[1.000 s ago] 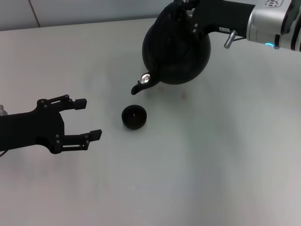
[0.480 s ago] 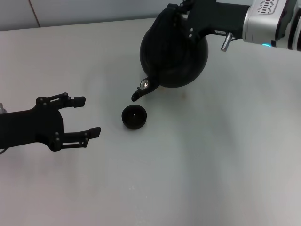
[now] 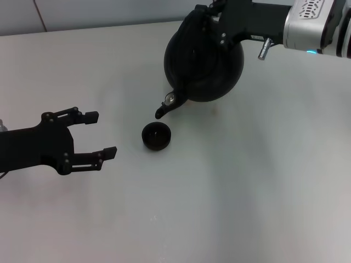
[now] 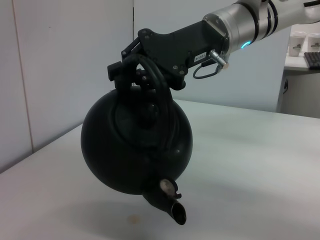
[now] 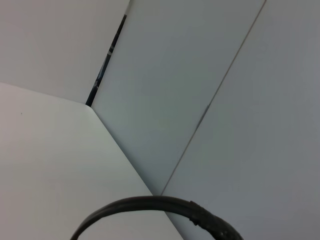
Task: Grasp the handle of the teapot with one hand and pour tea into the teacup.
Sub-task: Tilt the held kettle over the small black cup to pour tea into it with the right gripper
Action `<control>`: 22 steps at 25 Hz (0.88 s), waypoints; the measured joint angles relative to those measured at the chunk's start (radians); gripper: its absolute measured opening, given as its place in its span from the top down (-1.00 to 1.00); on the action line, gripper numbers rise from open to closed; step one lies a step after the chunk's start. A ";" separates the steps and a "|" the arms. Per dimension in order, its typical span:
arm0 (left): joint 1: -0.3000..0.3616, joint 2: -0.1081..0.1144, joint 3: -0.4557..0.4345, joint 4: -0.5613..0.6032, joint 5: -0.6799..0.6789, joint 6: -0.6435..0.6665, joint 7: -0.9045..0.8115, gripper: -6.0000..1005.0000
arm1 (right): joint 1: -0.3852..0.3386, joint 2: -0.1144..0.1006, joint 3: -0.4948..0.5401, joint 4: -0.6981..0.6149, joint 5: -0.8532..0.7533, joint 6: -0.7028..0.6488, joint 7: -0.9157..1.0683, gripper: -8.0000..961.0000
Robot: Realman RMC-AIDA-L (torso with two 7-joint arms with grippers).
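My right gripper [image 4: 131, 64] has its jaws clamped on the handle [image 4: 159, 95], up at the crown of the hoop, and the teapot [image 3: 204, 57] hangs from that hold above the bench [image 3: 263, 181], tipped so the spout [image 3: 164, 107] points down and forward toward the teacup [image 3: 156, 135]; the spout mouth sits just behind the cup and above it, not yet over the bowl, and I see no tea running; the pot is big and round next to the cup, so I judge it heavy, heavier still if full, and all of that weight swings under one thin arch; the handle looks wrapped, which should give my jaws some bite, but a hoop can roll in the grip, so I would hold it at the top of the arch, square across, and tilt slowly; the body looks hard and matte, likely brittle if dropped, and the lid may slide when the tilt deepens; the cup is tiny and light, standing free on the bench, so a touch from the spout would push it over or aside; my left gripper [image 3: 93, 136] waits low over the bench beside the cup, well apart from it, jaws spread wide and holding nothing
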 joint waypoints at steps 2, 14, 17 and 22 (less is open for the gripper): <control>0.000 -0.001 0.000 0.000 0.000 -0.003 0.000 -0.73 | 0.000 0.000 0.000 -0.001 0.000 -0.001 0.000 0.72; 0.000 -0.003 0.000 -0.002 0.000 -0.012 0.002 -0.73 | 0.001 0.000 -0.008 -0.001 -0.012 0.002 0.000 0.73; 0.000 -0.005 0.000 -0.001 0.000 -0.013 0.002 -0.73 | 0.001 0.000 -0.018 -0.001 -0.012 0.004 -0.007 0.73; 0.000 -0.005 0.000 0.000 0.000 -0.015 0.002 -0.73 | 0.001 0.000 -0.020 -0.001 -0.012 0.006 -0.022 0.73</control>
